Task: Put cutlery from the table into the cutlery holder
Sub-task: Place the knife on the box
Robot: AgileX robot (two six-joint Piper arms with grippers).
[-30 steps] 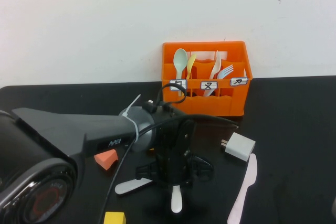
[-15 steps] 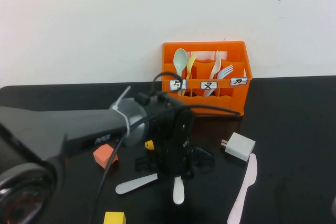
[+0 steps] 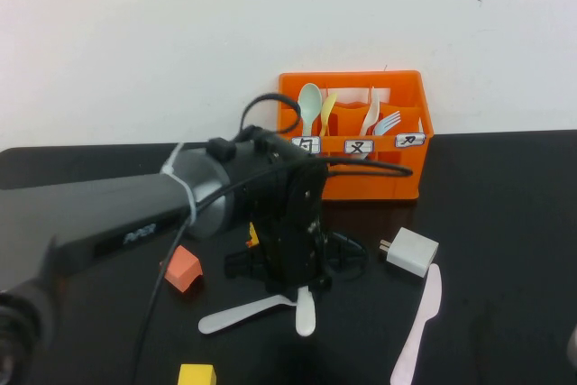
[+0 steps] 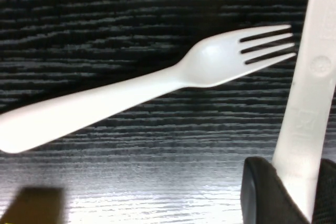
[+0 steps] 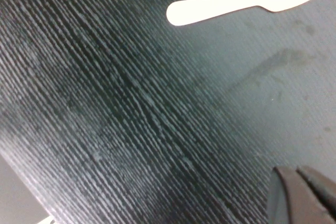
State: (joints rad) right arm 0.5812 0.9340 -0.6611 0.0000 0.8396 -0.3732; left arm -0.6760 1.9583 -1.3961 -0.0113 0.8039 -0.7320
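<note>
The cream-white knife is held roughly level in the left gripper, whose fingers are clamped around its middle – it is lifted off the black table. Beside it the pale grey fork lies flat on the table; in the left wrist view the fork lies with its tines close against the held knife. The pale pink knife lies on the table well to the robot's right, just beside a white charger block. The orange cutlery holder stands at the back of the table against the wall, already holding a spoon, a fork and other pieces upright in its compartments. An orange cube and a yellow block lie on the robot's left side. The right gripper – fingers pressed together, holding nothing – hovers over bare table near the pink knife.
</note>
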